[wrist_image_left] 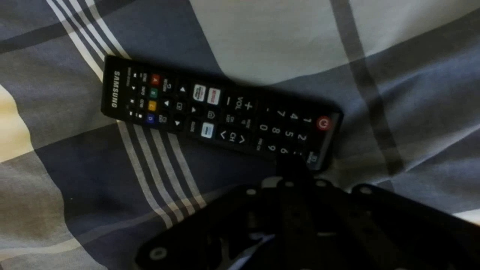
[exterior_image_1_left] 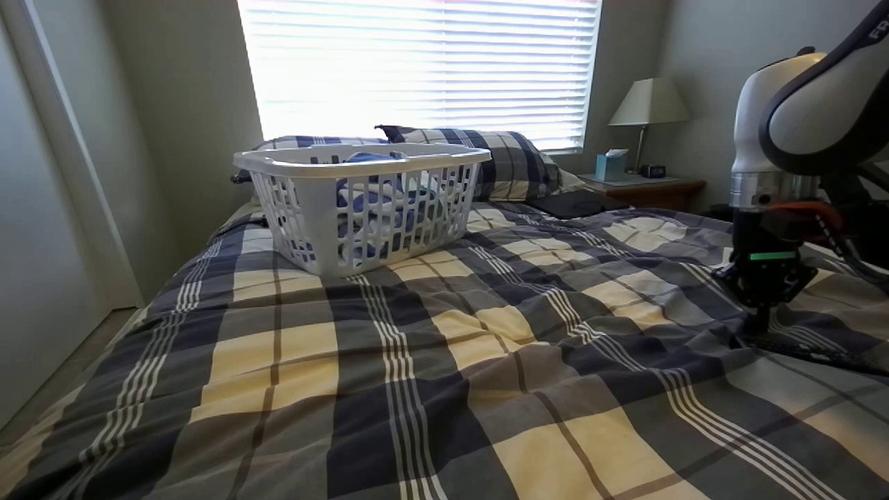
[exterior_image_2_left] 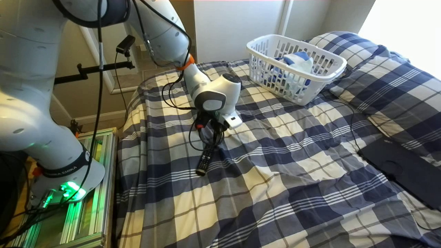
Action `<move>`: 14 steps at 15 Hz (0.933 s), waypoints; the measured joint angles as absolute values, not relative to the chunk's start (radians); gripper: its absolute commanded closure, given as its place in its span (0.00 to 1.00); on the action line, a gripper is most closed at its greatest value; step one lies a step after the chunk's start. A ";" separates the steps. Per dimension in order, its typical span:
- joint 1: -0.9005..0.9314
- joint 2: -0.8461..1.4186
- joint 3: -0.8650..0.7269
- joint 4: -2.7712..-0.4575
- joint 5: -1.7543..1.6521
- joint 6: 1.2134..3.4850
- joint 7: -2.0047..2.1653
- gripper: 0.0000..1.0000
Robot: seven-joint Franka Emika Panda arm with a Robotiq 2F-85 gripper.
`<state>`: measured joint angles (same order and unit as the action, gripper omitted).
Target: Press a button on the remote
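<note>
The end effector [wrist_image_left: 294, 163] blocks one long edge of the remote [wrist_image_left: 221, 112] near its power-button end; its opposite end is open from above, the laundry basket [exterior_image_1_left: 316, 222] well apart.

The remote [wrist_image_left: 221, 112] in my wrist view is matt plastic, faintly shiny at one end; the bedspread [exterior_image_2_left: 275, 186] is creased, matt cloth. My arm [exterior_image_2_left: 162, 34] looks smooth and glossy (the base rails [exterior_image_2_left: 99, 203], bare metal). Laundry basket [exterior_image_1_left: 316, 215]: smooth plastic.
</note>
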<state>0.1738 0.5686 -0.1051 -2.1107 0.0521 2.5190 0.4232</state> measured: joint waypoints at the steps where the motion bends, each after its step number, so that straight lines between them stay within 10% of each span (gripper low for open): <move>1: 0.182 0.569 -0.109 -2.111 0.043 2.519 0.435 1.00; 14: 0.247 0.590 -0.152 -2.111 -0.023 2.523 0.546 1.00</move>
